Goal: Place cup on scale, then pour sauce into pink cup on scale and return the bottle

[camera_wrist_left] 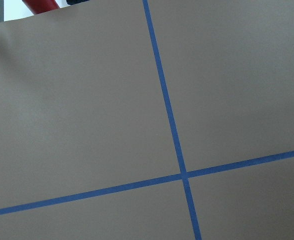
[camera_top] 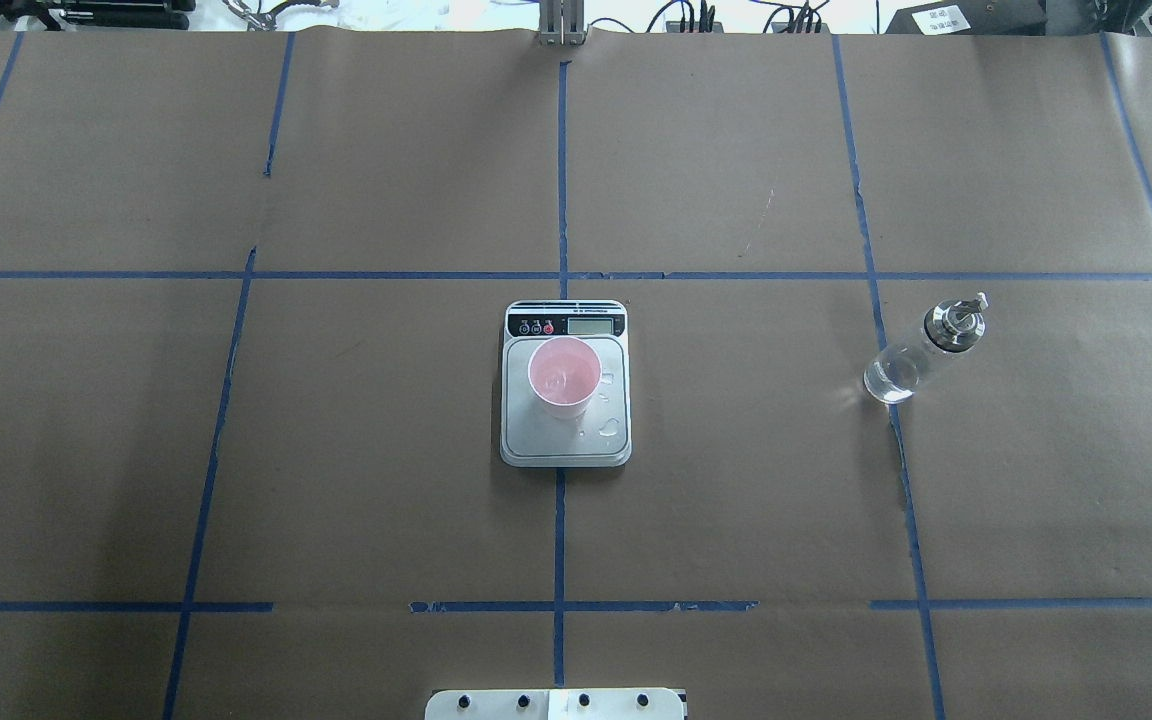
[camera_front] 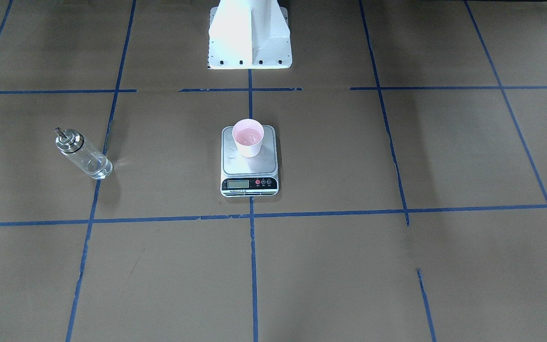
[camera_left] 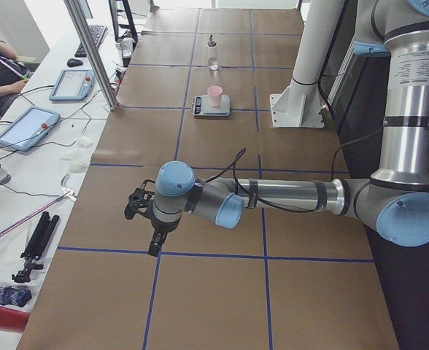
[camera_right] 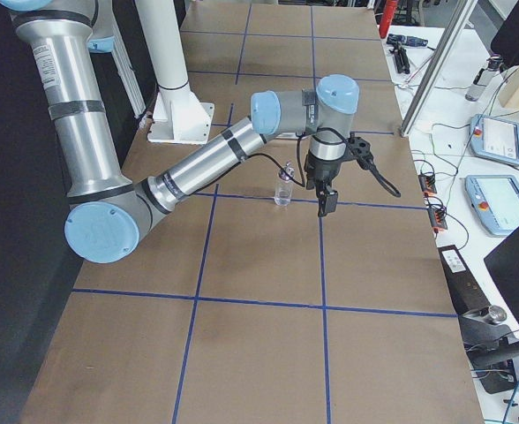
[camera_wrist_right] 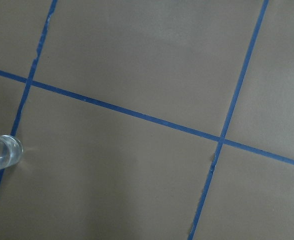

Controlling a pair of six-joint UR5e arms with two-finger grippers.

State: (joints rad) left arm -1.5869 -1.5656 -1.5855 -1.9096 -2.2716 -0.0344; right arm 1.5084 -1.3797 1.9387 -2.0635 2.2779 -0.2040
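While the cup (camera_front: pixel 248 137) sits on the scale (camera_front: pixel 249 166) and the bottle (camera_top: pixel 921 350) stands upright well apart, the right gripper (camera_right: pixel 323 203) near the bottle should lift away without brushing it; whether its jaws are released or clenched cannot be told.

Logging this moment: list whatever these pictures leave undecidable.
- scale display reading: too small in the front-facing and overhead views.
- bottle: cut by the right wrist view's left edge; only its base shows.
- right gripper's jaws: released or clenched, no view settles it.
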